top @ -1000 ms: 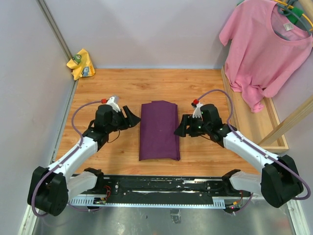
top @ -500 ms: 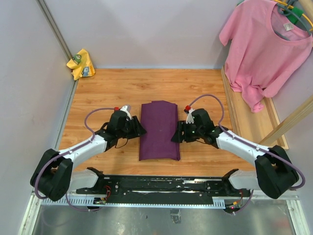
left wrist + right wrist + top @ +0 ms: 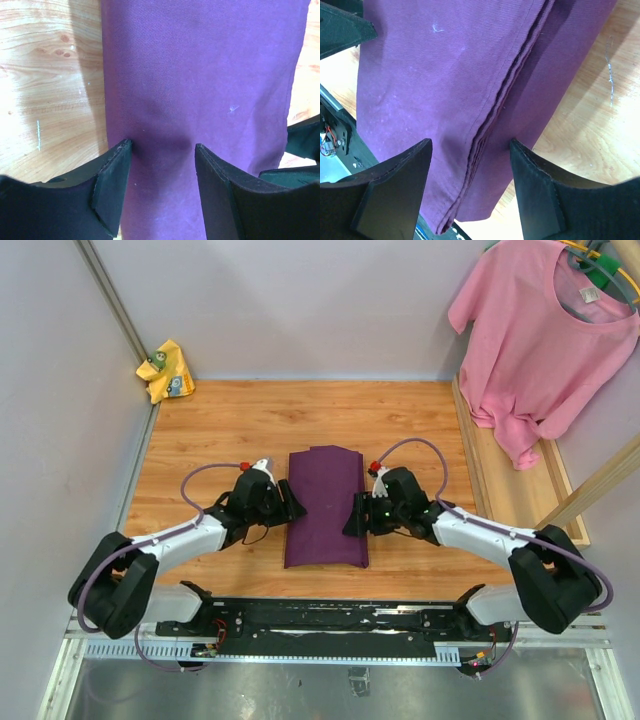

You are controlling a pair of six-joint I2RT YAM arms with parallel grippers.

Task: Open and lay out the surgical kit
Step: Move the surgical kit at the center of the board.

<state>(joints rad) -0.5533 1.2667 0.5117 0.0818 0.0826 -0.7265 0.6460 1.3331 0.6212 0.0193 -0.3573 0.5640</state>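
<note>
My left pincer [image 3: 162, 145] stands with its jaws apart, low over the left long edge of the surgical kit [image 3: 325, 505]: the outer finger sits right at the cloth's border where it meets the wood, and the inner one is over the purple fabric, with a flat stretch of cloth showing in the gap. My right pincer [image 3: 470, 145] is likewise apart, at the opposite long edge, and the stacked folded edges of the wrap run straight between its two fingers; neither pincer is clamped on anything that I can see. The kit lies in the middle of the bench [image 3: 250, 420], a dark purple wrap folded shut into a long rectangle running away from my bases, its far end slightly notched and its near end just short of the black rail [image 3: 330, 620] where my arms are bolted. What the wrap holds is hidden by the cloth. Outward from each pincer there is bare wood to both sides and beyond the far end of the wrap, up to the pale walls. A yellow rag [image 3: 165, 370] sits in the far left corner, well apart from the kit. On the right a pink T-shirt [image 3: 545, 330] hangs on a hanger, its hem reaching down to a shallow wooden tray [image 3: 560, 490] along the bench's right side.
</note>
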